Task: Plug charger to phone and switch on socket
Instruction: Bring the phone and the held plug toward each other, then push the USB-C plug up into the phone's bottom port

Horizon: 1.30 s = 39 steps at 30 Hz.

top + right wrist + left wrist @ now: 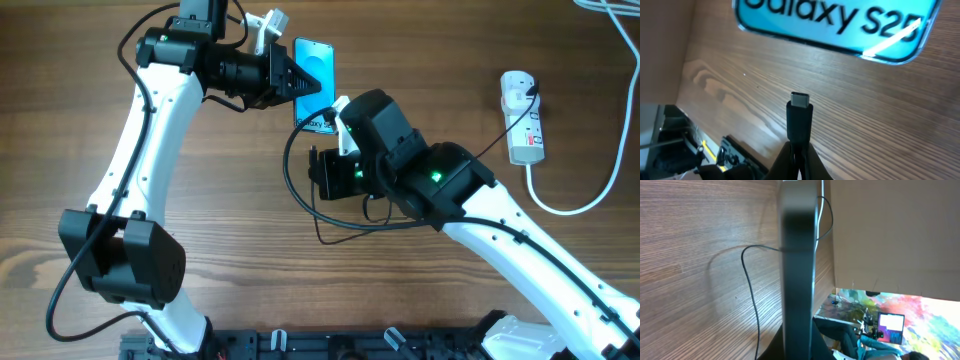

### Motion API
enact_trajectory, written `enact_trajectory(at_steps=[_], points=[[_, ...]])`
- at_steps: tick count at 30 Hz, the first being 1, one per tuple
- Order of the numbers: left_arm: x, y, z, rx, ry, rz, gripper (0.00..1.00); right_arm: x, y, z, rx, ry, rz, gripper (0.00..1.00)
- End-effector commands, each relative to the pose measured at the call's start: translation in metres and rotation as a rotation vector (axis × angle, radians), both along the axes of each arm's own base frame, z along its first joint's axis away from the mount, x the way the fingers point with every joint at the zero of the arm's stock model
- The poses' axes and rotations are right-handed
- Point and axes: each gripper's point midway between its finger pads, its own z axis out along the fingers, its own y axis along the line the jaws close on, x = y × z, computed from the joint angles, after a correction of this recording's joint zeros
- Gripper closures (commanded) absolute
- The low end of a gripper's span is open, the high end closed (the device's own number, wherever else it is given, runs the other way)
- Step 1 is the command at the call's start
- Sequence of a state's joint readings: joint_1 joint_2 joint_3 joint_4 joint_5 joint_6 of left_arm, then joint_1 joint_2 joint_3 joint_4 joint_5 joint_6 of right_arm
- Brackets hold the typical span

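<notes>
Right wrist view puts the charger (800, 112) dead centre. Its small metal plug tip points straight up the picture at the near end of the phone (840, 22), and a strip of bare table (890, 125) shows between them, so the tip and the phone's rim are near but not touching. The right gripper (799, 150) is clamped on the charger just behind the plug body, with its fingers closed together around the thin black cable.

The phone lies screen up, with its blue label strip at the end facing the plug. Its long axis runs away from the robot, roughly in line with the plug. From the right gripper, the phone is straight ahead along the direction the plug points. The port itself cannot be made out, so I cannot tell whether the tip is centred on it.

The left gripper (305, 82) comes in from the side across the phone's middle. The left wrist view shows the phone edge-on between the fingers, so I judge it clamped on the phone and steadying it. The right arm is the one placed to push the plug in.

The socket (522, 118) sits well apart on the right side of the table, with the charger's black plug already in it. Its switch is too small to read.
</notes>
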State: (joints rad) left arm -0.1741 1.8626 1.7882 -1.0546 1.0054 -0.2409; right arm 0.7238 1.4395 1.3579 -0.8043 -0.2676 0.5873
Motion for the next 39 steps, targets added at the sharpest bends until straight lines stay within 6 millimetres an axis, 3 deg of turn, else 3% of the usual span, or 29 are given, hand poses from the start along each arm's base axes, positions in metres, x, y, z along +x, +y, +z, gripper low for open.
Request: enact_trajectory(at_steps=[1,29,39], points=[[-0.009,-0.007,0.016,-0.080,-0.068,-0.085,0.96,0.009,-0.004,0.010,0.000,-0.040,-0.051,0.96],[-0.009,-0.006,0.014,-0.069,-0.095,-0.096,0.96,0.016,0.000,0.014,0.050,-0.026,-0.085,0.96],[-0.013,-0.014,0.013,-0.063,-0.101,-0.116,0.96,0.016,0.002,0.002,0.030,0.010,-0.079,0.96]])
